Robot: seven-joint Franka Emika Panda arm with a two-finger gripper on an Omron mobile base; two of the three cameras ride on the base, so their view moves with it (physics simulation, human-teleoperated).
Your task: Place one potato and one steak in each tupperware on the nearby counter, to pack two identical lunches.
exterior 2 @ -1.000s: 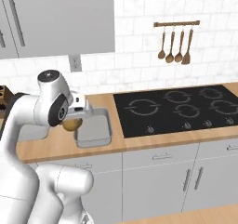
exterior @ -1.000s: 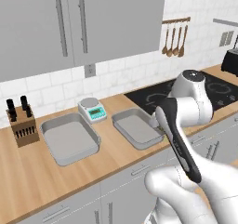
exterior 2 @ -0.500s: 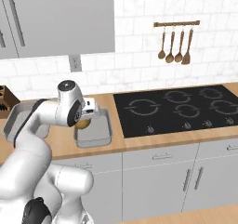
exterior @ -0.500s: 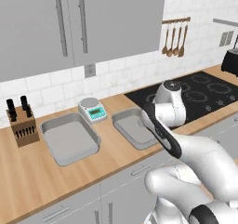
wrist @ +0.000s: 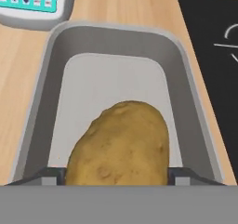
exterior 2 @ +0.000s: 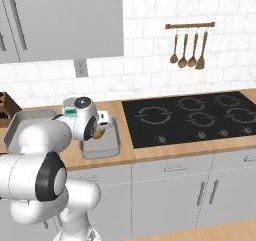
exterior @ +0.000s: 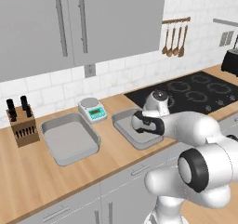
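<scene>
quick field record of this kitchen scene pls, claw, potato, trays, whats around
claw: closed on the potato, over the right tray
potato: golden-brown, held between the fingertips, above the tray floor
right tray: grey, nothing lying in it
left tray: grey, nothing in it
scale: white and teal, behind and between the trays
knife block: left of the left tray
stovetop: black, right of the trays

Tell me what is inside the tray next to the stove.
Over its bare grey floor, the tray has one potato between the gripper fingers. The potato covers the near floor; no steak visible.
</scene>
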